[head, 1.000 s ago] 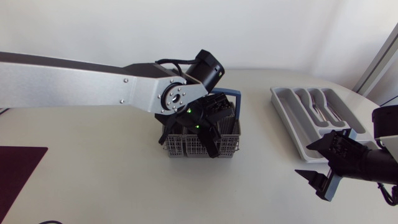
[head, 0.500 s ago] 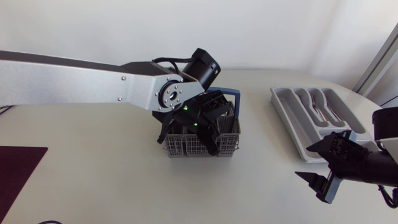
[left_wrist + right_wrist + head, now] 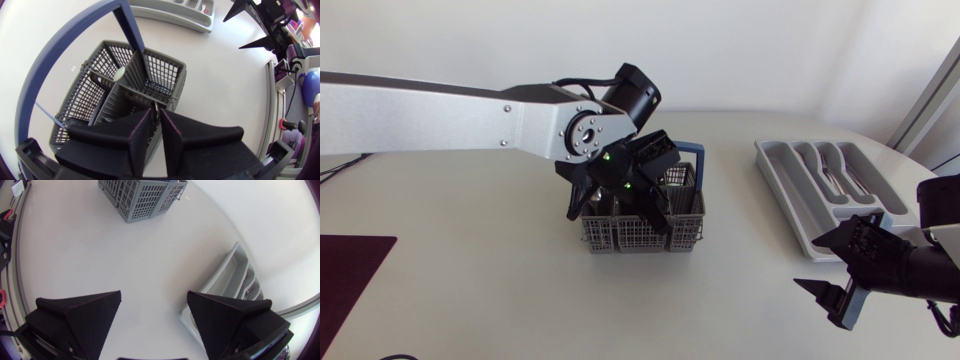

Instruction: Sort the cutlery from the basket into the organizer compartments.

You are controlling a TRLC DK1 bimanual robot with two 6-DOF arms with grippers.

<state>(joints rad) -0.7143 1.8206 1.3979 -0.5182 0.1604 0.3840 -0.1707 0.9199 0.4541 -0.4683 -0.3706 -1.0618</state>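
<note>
The grey mesh basket (image 3: 645, 232) with a blue handle stands mid-table. My left gripper (image 3: 653, 212) reaches down into it from above. In the left wrist view the left gripper (image 3: 156, 121) has its fingers almost together over the basket (image 3: 150, 75), pinching a thin silver cutlery handle (image 3: 156, 107) from both sides. A round spoon bowl (image 3: 120, 74) shows in a neighbouring cell. The grey organizer (image 3: 775, 185) lies at the right with forks (image 3: 835, 175) in it. My right gripper (image 3: 810, 260) hangs open in front of the organizer (image 3: 225, 285), holding nothing.
A dark maroon mat (image 3: 350, 270) lies at the table's front left corner. Bare tabletop stretches between the basket (image 3: 142, 197) and the organizer. The right gripper (image 3: 154, 300) is well away from the basket.
The left gripper has turned a little over the basket, and its fingers have drawn closer together. The right arm has stayed put.
</note>
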